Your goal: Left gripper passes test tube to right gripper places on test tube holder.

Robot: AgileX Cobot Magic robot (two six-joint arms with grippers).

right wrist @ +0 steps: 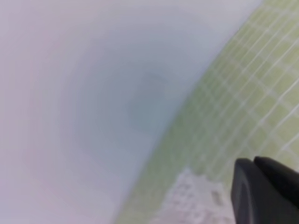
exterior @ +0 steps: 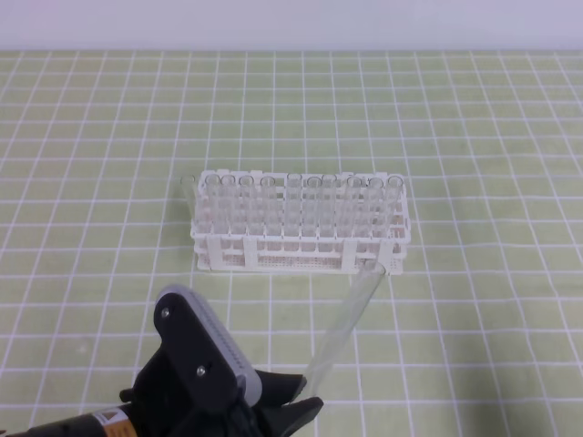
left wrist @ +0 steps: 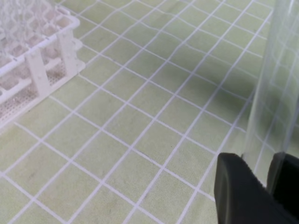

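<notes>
My left gripper [exterior: 296,402] is at the bottom edge of the exterior high view, shut on the lower end of the clear test tube [exterior: 344,323]. The tube slants up and right, and its top reaches the front right corner of the white test tube holder [exterior: 301,253]. In the left wrist view the test tube [left wrist: 273,84] rises between the black fingers [left wrist: 238,186], with the test tube holder [left wrist: 39,70] at the upper left. The right gripper [right wrist: 256,179] shows only in the right wrist view, fingers together with nothing between them, high above the blurred test tube holder [right wrist: 196,200].
Several clear tubes [exterior: 301,196] stand in the holder, and one more [exterior: 188,189] stands at its left end. A green mat with a white grid [exterior: 474,137] covers the table. A pale wall [exterior: 291,23] runs along the back.
</notes>
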